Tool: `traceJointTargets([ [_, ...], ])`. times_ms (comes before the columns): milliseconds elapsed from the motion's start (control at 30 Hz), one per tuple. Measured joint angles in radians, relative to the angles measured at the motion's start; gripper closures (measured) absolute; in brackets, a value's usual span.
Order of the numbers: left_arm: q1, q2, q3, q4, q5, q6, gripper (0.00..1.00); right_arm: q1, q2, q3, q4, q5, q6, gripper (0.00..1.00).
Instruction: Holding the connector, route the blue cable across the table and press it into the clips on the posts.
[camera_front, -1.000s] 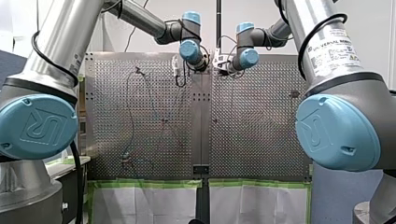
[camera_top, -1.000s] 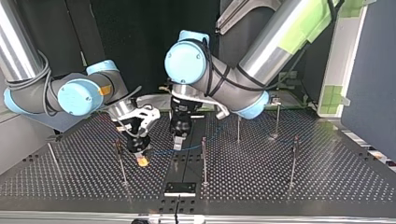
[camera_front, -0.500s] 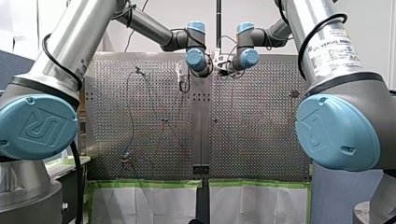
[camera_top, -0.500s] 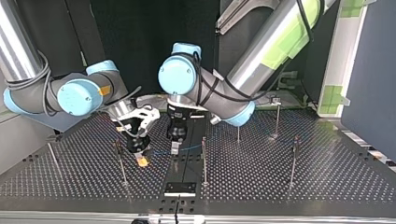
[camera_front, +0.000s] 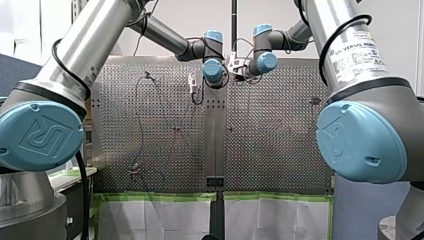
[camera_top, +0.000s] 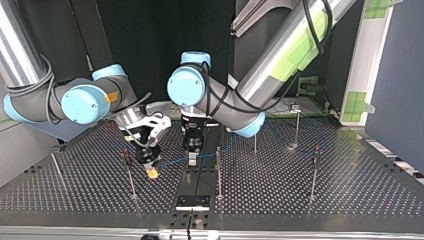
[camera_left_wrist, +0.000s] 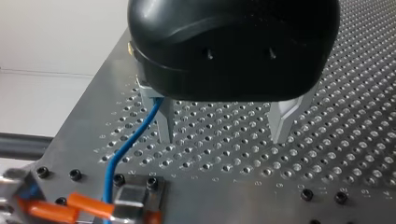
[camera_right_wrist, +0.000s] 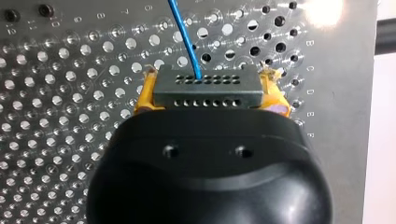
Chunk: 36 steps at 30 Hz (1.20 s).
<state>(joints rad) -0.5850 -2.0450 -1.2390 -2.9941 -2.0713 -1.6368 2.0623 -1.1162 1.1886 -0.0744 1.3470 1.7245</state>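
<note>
Over perforated table (camera_top: 300, 190), left tool (camera_left_wrist: 223, 136), spread, shifted nearer right tool (camera_top: 151, 170) pinching connector (camera_right_wrist: 208, 87).

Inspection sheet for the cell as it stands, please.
Surface: perforated metal table, plain plate down its middle.
Job's things: connector held in yellow pads; thin posts stand upright; clips too small to judge.
Clutter: nothing seen.
Grippers: right gripper shut on the connector; left gripper open, holding nothing.
Cables: blue cable leaves the connector and runs beside the left gripper, not gripped.
Surroundings: green tape on a frame at the top view's right.
</note>
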Motion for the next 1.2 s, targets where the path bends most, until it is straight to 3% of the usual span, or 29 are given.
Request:
traceJointTargets([
  [100,-0.004,0.0,0.0,0.003,-0.005,0.003,0.03,-0.001,0.0,0.0,0.0,0.0,0.0,1.0],
  [167,-0.007,0.0,0.0,0.006,-0.007,0.005,0.33,-0.001,0.0,0.0,0.0,0.0,0.001,1.0],
  [200,-0.008,0.0,0.0,0.008,-0.007,0.005,0.33,-0.001,0.0,0.0,0.0,0.0,0.002,1.0],
  [233,-0.01,0.0,0.0,0.01,-0.008,0.005,0.55,-0.001,0.0,0.0,0.0,0.0,0.002,1.0],
  [267,-0.012,0.0,0.0,0.012,-0.012,0.005,0.68,-0.002,0.0,0.0,0.0,0.0,0.003,1.0],
  [300,-0.013,0.0,0.0,0.013,-0.016,0.005,0.68,-0.001,0.0,0.0,0.0,0.0,0.003,1.0],
  [367,-0.016,0.0,0.0,0.015,-0.028,0.002,0.95,-0.001,0.0,0.0,0.0,-0.001,0.003,1.0],
  [433,-0.019,0.0,0.0,0.015,-0.04,-0.004,1.0,-0.002,0.0,0.0,0.0,-0.001,0.003,1.0],
  [867,-0.037,0.0,-0.022,0.0,-0.143,-0.059,1.0,-0.001,0.001,0.002,0.004,-0.002,0.013,1.0],
  [1200,-0.052,0.0,-0.102,0.071,-0.172,-0.062,1.0,0.007,0.001,0.053,0.016,0.001,0.011,1.0],
])
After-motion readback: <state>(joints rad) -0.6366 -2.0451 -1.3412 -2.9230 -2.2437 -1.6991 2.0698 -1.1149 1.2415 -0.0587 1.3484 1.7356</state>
